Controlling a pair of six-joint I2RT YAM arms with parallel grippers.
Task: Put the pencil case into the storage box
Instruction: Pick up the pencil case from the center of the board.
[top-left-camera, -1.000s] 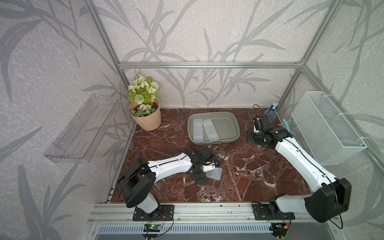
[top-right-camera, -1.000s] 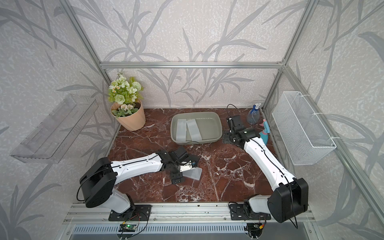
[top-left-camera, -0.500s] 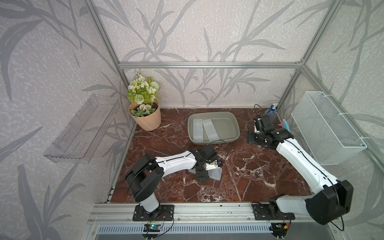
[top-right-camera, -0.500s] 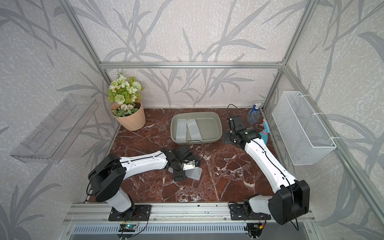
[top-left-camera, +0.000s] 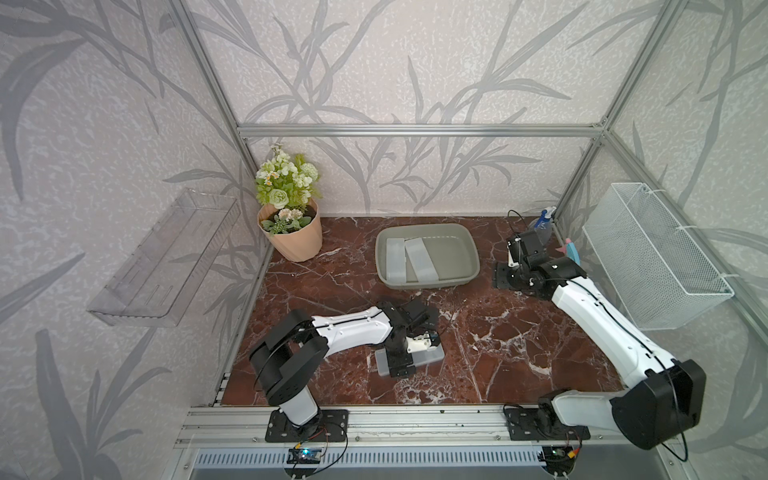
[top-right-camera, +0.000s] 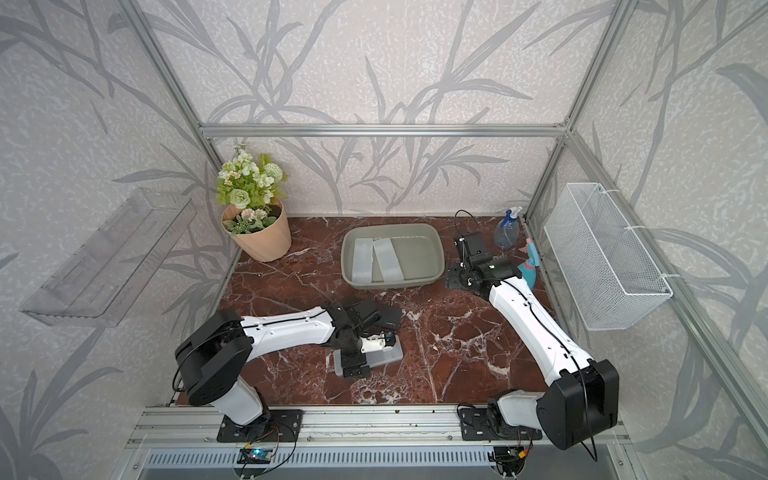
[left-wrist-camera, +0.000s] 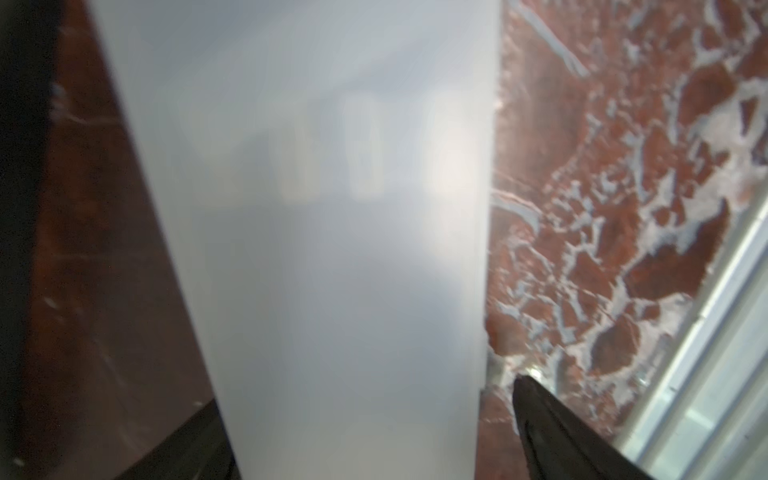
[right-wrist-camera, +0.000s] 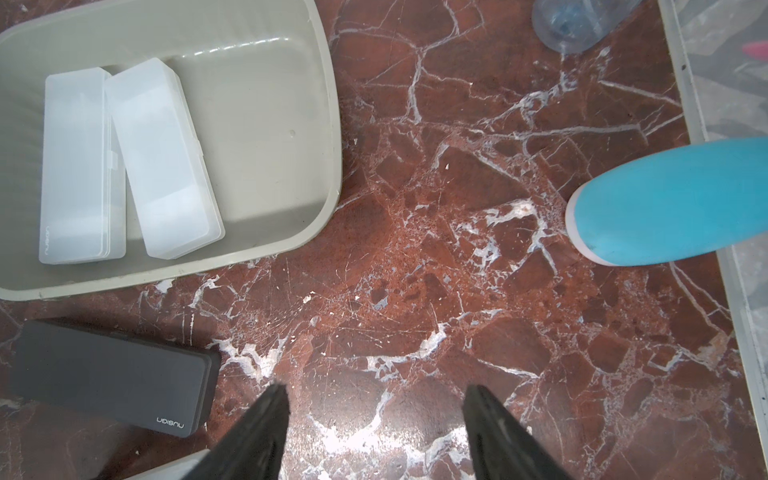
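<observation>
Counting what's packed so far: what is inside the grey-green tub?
Two frosted white pencil cases lie side by side in the tub; the rest of its floor is bare. Whatever they hold cannot be made out.

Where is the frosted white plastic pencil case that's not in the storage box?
In both top views the frosted white pencil case lies flat on the red marble tabletop, front centre, before the grey-green storage box, straddled by the open left gripper.

Flowerpot (top-left-camera: 296, 243) (peach-coloured) stands near the clear tray (top-left-camera: 166, 257).
</observation>
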